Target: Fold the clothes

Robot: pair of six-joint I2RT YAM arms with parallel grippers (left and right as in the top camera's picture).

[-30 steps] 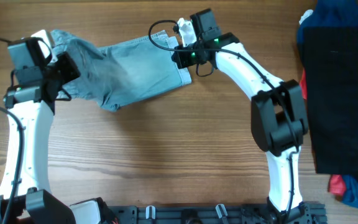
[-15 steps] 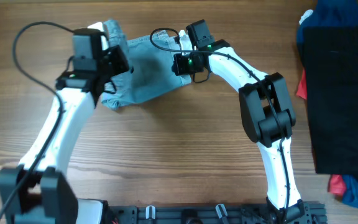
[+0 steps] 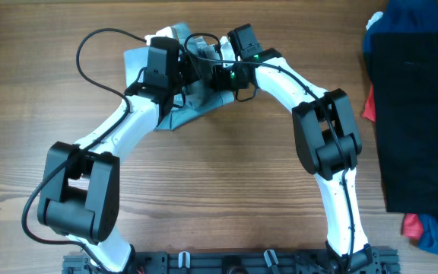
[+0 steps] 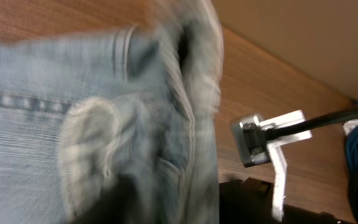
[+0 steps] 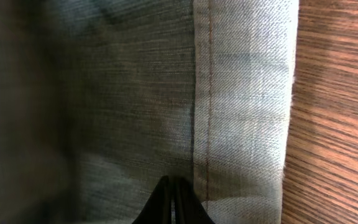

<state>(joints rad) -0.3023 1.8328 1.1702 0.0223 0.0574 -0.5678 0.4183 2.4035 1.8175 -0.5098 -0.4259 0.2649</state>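
Note:
The clothes (image 3: 191, 106), light blue denim shorts, lie bunched and doubled over at the table's far middle. My left gripper (image 3: 175, 72) hangs right over them. In the left wrist view, blurred denim (image 4: 104, 124) with a pocket and seams fills much of the picture and hides the jaws. My right gripper (image 3: 220, 76) is at the shorts' right end. Its fingers (image 5: 174, 193) are shut, with the tips resting on the denim (image 5: 135, 93) just left of the cuffed hem (image 5: 244, 93).
A black garment (image 3: 417, 99) lies over dark blue and red clothes (image 3: 436, 228) at the right edge. The left arm's cable (image 3: 97, 46) loops above the table. Bare wooden tabletop (image 3: 226, 175) stretches in front of the shorts.
My left arm has swept from the far left to the right, carrying the shorts' left end over their right part. The right gripper has stayed on the hem.

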